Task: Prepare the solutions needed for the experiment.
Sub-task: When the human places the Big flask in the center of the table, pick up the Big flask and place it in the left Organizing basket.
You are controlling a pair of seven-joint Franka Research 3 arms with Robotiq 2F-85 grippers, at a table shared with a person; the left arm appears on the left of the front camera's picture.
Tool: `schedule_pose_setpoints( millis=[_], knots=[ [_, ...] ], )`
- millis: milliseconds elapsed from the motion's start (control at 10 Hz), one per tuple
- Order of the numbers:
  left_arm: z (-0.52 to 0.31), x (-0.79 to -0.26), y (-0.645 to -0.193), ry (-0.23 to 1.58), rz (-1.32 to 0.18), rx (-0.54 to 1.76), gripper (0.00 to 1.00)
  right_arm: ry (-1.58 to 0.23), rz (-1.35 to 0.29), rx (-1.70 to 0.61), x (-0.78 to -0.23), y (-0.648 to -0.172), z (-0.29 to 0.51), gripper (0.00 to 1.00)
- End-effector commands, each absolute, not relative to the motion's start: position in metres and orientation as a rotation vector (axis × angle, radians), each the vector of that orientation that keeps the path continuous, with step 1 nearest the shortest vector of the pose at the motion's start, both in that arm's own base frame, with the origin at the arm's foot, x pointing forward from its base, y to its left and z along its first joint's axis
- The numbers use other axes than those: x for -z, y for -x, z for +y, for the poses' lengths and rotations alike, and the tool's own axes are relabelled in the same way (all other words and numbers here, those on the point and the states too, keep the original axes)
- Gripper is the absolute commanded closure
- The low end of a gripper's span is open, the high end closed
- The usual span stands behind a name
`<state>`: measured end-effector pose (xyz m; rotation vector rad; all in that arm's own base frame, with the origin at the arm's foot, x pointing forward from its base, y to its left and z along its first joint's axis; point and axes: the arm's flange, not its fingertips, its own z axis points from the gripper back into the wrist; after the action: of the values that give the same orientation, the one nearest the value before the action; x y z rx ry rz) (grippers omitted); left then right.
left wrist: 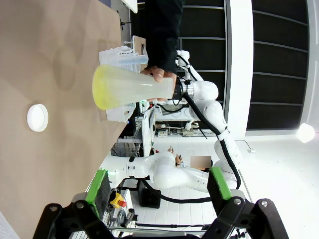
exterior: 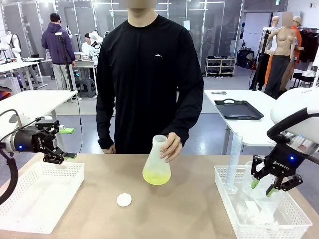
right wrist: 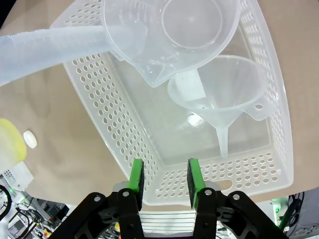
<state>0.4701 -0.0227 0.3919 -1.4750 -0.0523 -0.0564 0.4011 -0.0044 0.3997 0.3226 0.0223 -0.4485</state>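
Yellow-green solution in a hand-held flask at mid-table; both grippers empty.

The pale yellow-green clear solution (exterior: 156, 175) lies as a shallow layer in the bottom of a translucent plastic conical flask (exterior: 156, 158). The flask is tilted at the centre of the tan table (exterior: 189, 211) and gripped at its neck by the person's hand (exterior: 172, 147); whether its base touches the table cannot be told. A small white round disc (exterior: 124, 199) lies near and left of the flask. The left gripper (exterior: 68, 143) hangs over the far edge of the white perforated left basket (exterior: 47, 166), fingers spread wide, pinching nothing. The right gripper (exterior: 263, 186) hangs over the white perforated right basket (exterior: 295, 219), fingers partly spread, nothing between them. That basket holds a clear graduated cylinder (exterior: 233, 164), a clear plastic beaker (right wrist: 149, 55) and a clear plastic funnel (right wrist: 234, 94).
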Motion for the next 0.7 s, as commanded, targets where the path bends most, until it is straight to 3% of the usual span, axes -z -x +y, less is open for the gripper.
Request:
schedule_pose_setpoints(
  millis=[0, 400, 600],
  knots=[
    [-0.024, -0.393, -0.471, 1.462, -0.066, 0.056, 0.00, -0.323, 0.022, 0.449, -0.400, -0.401, -0.004, 0.54],
    [-0.024, -0.393, -0.471, 1.462, -0.066, 0.056, 0.00, -0.662, -0.283, 0.179, -0.456, -0.355, 0.027, 0.54],
    [-0.024, -0.393, -0.471, 1.462, -0.066, 0.056, 0.00, -0.848, -0.256, 0.077, -0.464, -0.364, 0.027, 0.54]
  ],
)
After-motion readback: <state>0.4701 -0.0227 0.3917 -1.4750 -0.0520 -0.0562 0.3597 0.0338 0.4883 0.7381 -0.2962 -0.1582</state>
